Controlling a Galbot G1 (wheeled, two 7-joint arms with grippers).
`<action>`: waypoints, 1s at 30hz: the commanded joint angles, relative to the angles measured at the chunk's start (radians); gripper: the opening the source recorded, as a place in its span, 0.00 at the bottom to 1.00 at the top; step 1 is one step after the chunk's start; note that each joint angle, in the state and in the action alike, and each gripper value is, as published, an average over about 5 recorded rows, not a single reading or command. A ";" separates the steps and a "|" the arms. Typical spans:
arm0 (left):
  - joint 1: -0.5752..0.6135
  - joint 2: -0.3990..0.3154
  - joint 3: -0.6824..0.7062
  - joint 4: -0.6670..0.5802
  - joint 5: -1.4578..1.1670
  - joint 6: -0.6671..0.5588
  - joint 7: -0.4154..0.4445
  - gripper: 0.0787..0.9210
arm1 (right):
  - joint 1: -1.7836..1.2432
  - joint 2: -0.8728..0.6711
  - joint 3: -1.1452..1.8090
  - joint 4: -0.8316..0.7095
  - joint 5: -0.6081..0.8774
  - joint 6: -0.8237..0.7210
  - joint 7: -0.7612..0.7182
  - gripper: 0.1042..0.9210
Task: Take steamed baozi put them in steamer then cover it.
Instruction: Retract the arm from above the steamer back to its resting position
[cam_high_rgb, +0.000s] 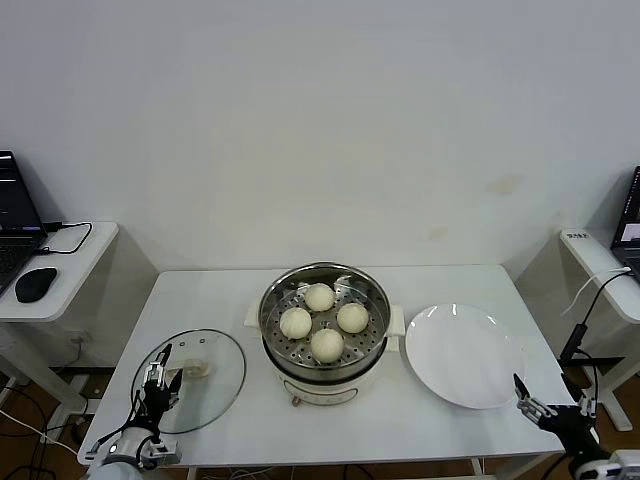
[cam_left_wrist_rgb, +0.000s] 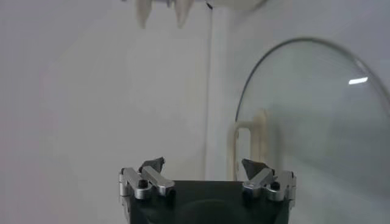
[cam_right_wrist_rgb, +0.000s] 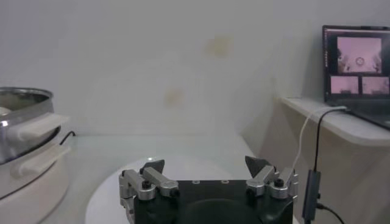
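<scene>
laptop (cam_high_rgb: 14, 215) cut off at left edge, steamer (cam_right_wrist_rgb: 24, 152) wholly in frame

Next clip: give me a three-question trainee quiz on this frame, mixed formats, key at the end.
1. True or false: the white plate carries a bun.
2. How many steamed baozi lie in the steamer?
3. Where is the cover? A) on the steamer B) flat on the table, on the robot's left of the steamer C) held by the right gripper

Key
1. False; it is bare.
2. Four, on the perforated tray.
3. B; the left gripper sits open at its near edge, holding nothing, and the right gripper is open beside the plate.
</scene>
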 joint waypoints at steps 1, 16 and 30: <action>-0.112 0.013 0.033 0.097 -0.015 0.000 0.002 0.88 | -0.014 0.020 0.003 0.005 -0.007 0.002 -0.002 0.88; -0.129 -0.010 0.050 0.129 -0.039 -0.002 -0.006 0.66 | -0.010 0.015 -0.027 -0.005 -0.013 0.003 -0.004 0.88; -0.084 -0.014 -0.001 0.079 -0.036 -0.064 -0.116 0.17 | -0.011 0.024 -0.048 0.012 0.001 0.044 0.021 0.88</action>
